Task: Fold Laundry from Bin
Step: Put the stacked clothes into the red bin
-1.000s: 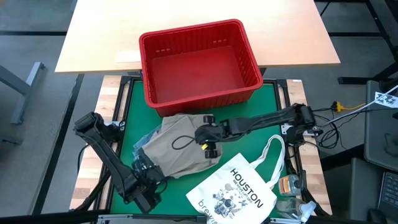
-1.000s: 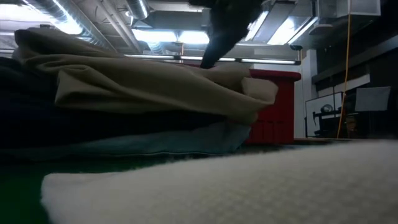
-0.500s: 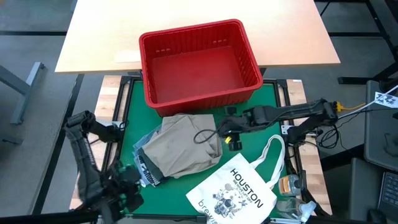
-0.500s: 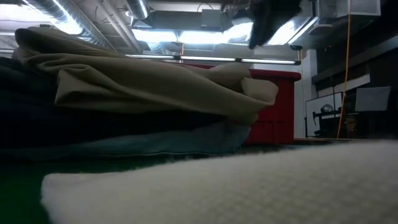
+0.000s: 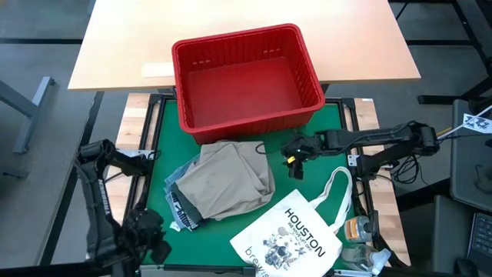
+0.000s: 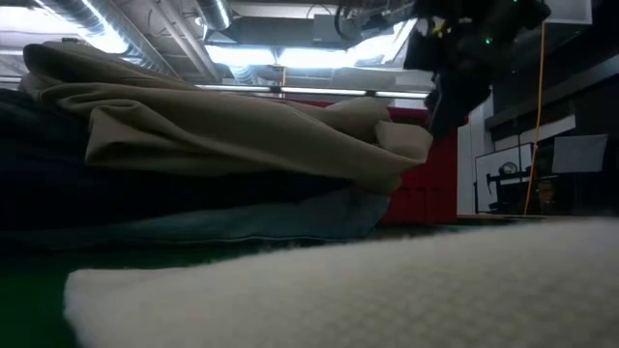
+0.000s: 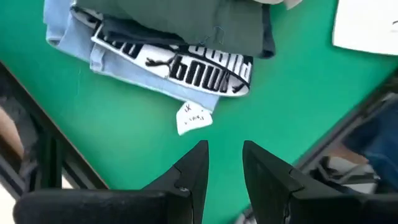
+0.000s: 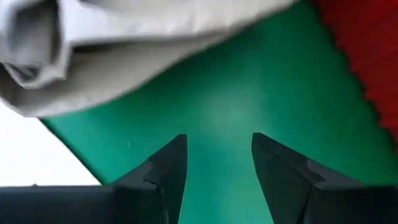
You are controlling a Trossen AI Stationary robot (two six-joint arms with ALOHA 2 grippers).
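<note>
On green mat by empty bin (image 5: 246,77): laundry (image 5: 223,185) stacked loosely, left gripper (image 7: 225,163) & right gripper (image 8: 219,155) both parted, holding nothing — could slump or unfold if nudged.

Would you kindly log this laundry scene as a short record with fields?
bin: rectangular red plastic basket, empty, at the mat's far edge
laundry: stack with khaki-tan garment on top, light blue denim at the bottom
tote: white HOUSTON bag beside the stack
left gripper: jaws apart, empty, near corner
right gripper: jaws apart, empty, between tote and basket
</note>
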